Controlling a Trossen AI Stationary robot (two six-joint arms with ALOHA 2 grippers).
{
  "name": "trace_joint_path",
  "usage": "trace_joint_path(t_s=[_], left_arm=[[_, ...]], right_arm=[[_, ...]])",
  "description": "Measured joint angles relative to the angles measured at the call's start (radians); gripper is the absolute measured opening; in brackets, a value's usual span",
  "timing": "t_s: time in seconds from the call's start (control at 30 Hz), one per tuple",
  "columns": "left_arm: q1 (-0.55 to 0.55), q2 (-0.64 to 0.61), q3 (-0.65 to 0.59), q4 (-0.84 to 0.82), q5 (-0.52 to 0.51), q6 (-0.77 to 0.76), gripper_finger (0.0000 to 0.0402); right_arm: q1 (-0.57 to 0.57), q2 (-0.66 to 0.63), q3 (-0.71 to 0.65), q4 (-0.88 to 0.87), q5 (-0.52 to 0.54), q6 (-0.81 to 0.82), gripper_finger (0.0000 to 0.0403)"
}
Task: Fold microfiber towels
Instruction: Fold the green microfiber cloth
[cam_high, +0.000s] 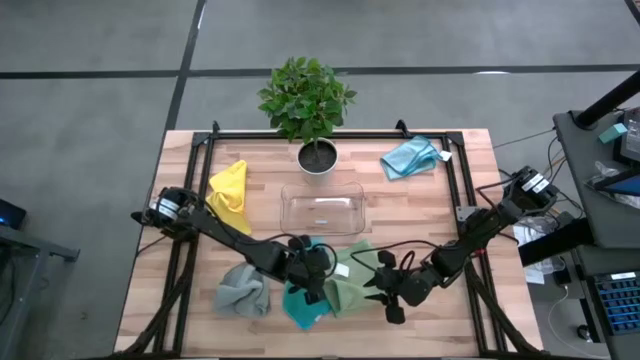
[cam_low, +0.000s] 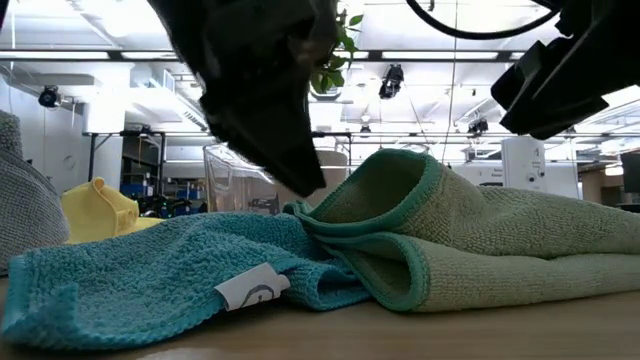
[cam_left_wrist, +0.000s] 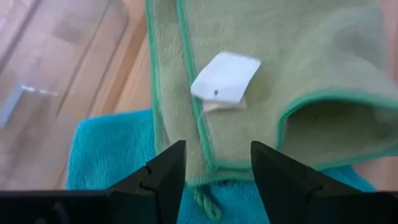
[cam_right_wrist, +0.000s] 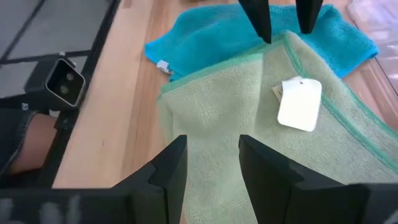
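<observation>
The left pincer (cam_high: 318, 272) is seen in the lower middle of the high view, its two dark fingers (cam_left_wrist: 163, 174) spread apart with nothing between them, poised over the edge of the sage green towel (cam_high: 350, 280) where that towel overlaps the teal towel (cam_high: 303, 300). The right pincer (cam_high: 392, 290) is found just to the right of it in the same view, its fingers (cam_right_wrist: 166, 168) likewise parted and empty, hovering above the green cloth's other side.

The sage green towel is laid partly doubled over, a darker green hem running round it and a white tag (cam_left_wrist: 225, 78) showing on its upper face; in the low view its folded edge is turned toward the left of the frame, and its long axis runs left to right. The teal towel is spread beneath and to the left of it, a small white label (cam_low: 252, 288) being visible at its near edge.

Further out on the tabletop (cam_high: 470, 200), the grey towel (cam_high: 243, 288) is bunched at lower left, the yellow towel (cam_high: 229, 193) is crumpled at upper left, and the light blue towel (cam_high: 412, 157) is lying at upper right. The clear plastic tray (cam_high: 322, 209) is placed at the centre, with a potted plant (cam_high: 307, 100) just behind it.
</observation>
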Motion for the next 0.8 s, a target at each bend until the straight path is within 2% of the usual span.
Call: trace_joint_path(t_s=[0.37,0.6,0.8], left_arm=[[0.0,0.0,-0.023,0.042,0.021,-0.028,0.0161],[0.0,0.008,-0.027,0.048,0.069,-0.033,0.0111],[0.0,0.008,-0.027,0.069,0.07,-0.027,0.0062]], right_arm=[[0.0,0.0,-0.023,0.022,0.001,0.008,0.0134],[0.0,0.0,-0.023,0.024,0.002,0.008,0.0134],[0.0,0.0,-0.023,0.024,0.002,0.008,0.0134]])
